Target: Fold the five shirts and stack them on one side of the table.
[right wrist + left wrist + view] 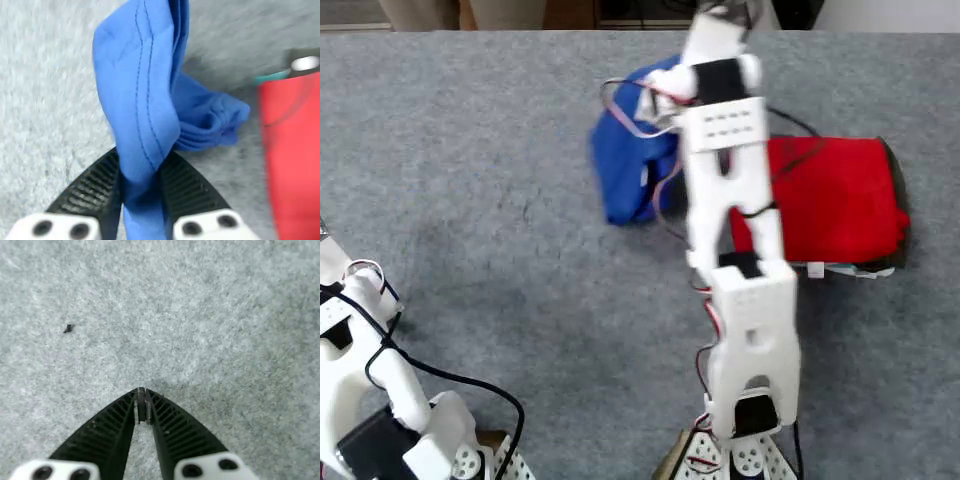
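A blue shirt [628, 160] hangs bunched over the grey table, left of a folded red shirt [835, 198] that tops a stack at the right. My right gripper [141, 187] is shut on a fold of the blue shirt [145, 105], which hangs from between its black fingers; the red shirt [292, 150] lies beside it. In the high view the right arm [725, 130] stretches from the near edge to the blue shirt's right side. My left gripper [141, 405] is shut on nothing, above bare grey table, and the left arm [365, 390] sits at the near left corner.
Edges of other folded cloth [850, 268] stick out under the red shirt. Cables [640, 110] loop over the blue shirt. A small dark speck [68, 328] lies on the felt. The left half of the table [470, 180] is open grey felt.
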